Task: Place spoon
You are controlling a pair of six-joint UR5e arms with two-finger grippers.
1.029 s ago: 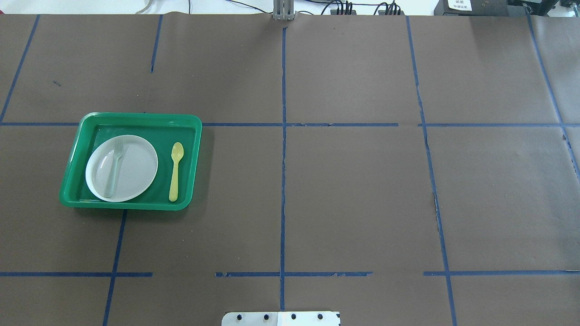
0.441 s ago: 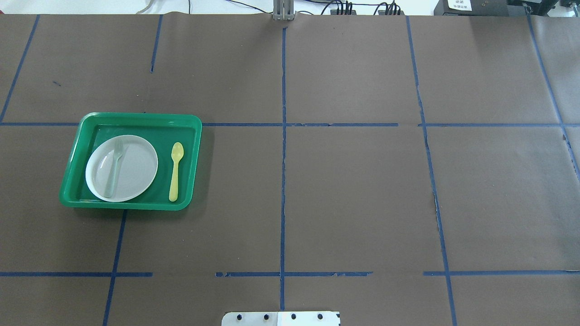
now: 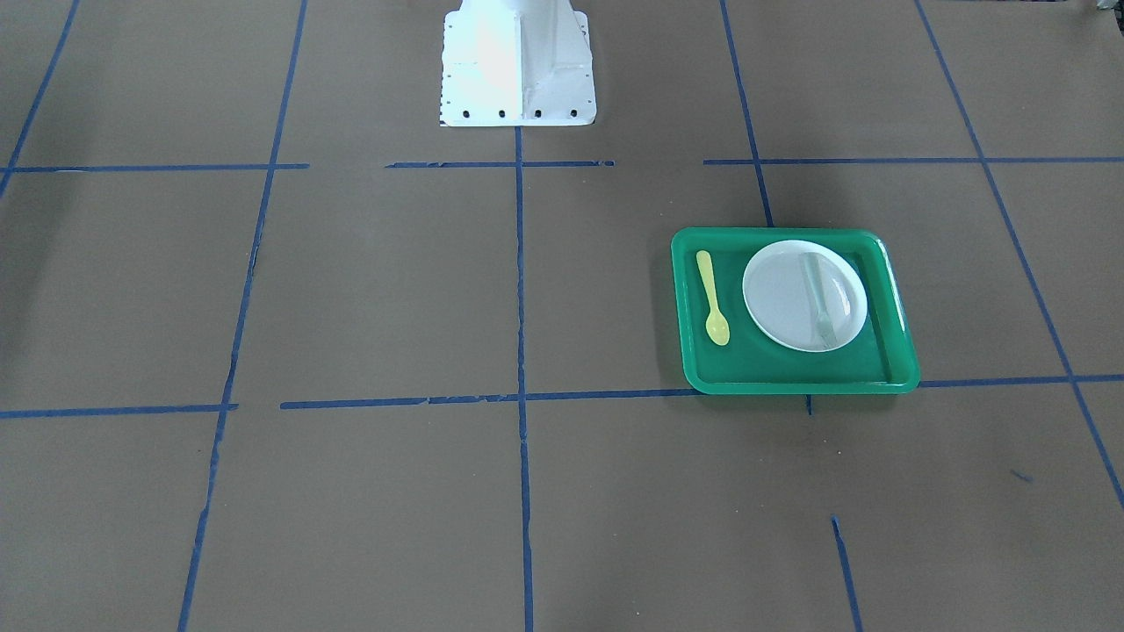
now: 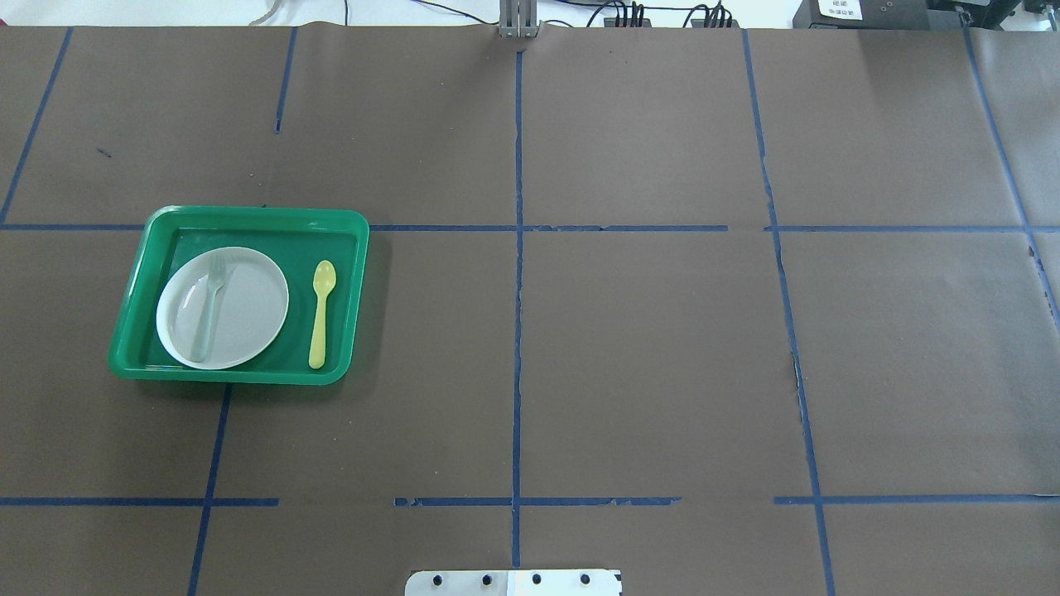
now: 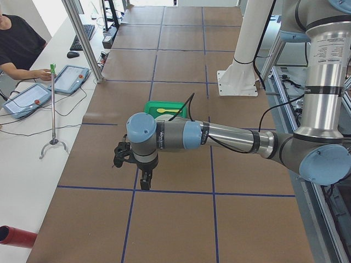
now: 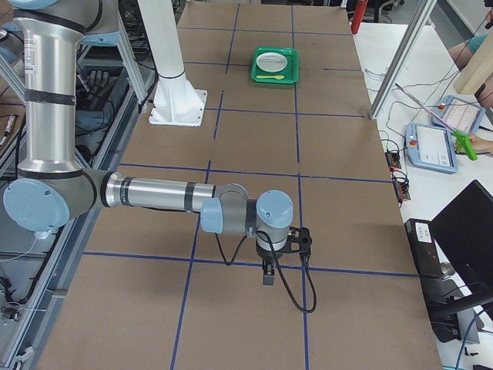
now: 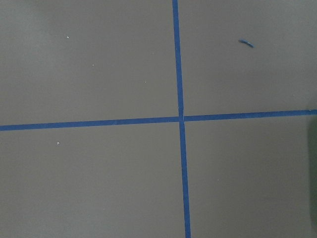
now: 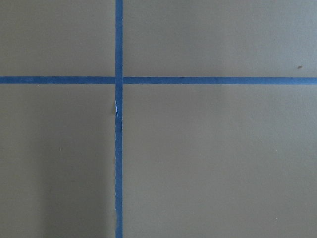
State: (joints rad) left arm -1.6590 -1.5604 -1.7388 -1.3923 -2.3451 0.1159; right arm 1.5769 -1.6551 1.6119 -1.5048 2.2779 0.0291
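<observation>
The yellow spoon (image 4: 320,314) lies flat in the green tray (image 4: 257,213), to the right of the white plate (image 4: 248,310), bowl end away from the robot. It also shows in the front view (image 3: 712,298), the left side view (image 5: 164,110) and the right side view (image 6: 269,77). My left gripper (image 5: 143,183) shows only in the left side view, hanging over the table's left end, far from the tray. My right gripper (image 6: 267,274) shows only in the right side view, over the table's right end. I cannot tell whether either is open or shut.
A pale grey-green fork (image 4: 207,310) lies across the plate. The table is covered in brown paper with blue tape lines (image 4: 517,331). The robot's white base (image 3: 518,61) stands at the near edge. An operator (image 5: 16,49) and tablets sit beyond the table.
</observation>
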